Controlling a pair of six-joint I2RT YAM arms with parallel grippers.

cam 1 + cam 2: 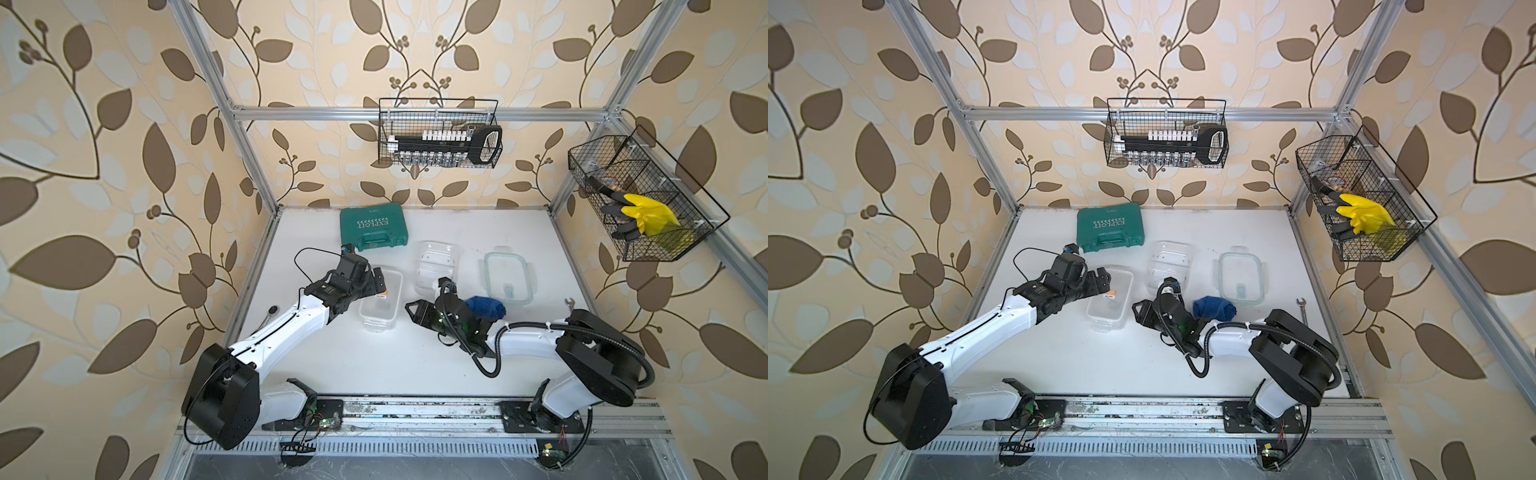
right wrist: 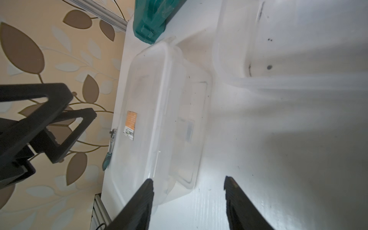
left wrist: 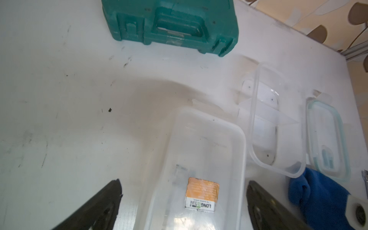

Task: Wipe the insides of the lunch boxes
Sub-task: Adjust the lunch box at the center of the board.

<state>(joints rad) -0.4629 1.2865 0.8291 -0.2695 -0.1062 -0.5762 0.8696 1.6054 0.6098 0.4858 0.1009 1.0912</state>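
open clear lunch boxes (image 1: 381, 301), upright

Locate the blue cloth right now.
In both top views the blue cloth lies on the table, right of centre, just nearer the robot than the green-rimmed lid and beside the right arm's wrist.
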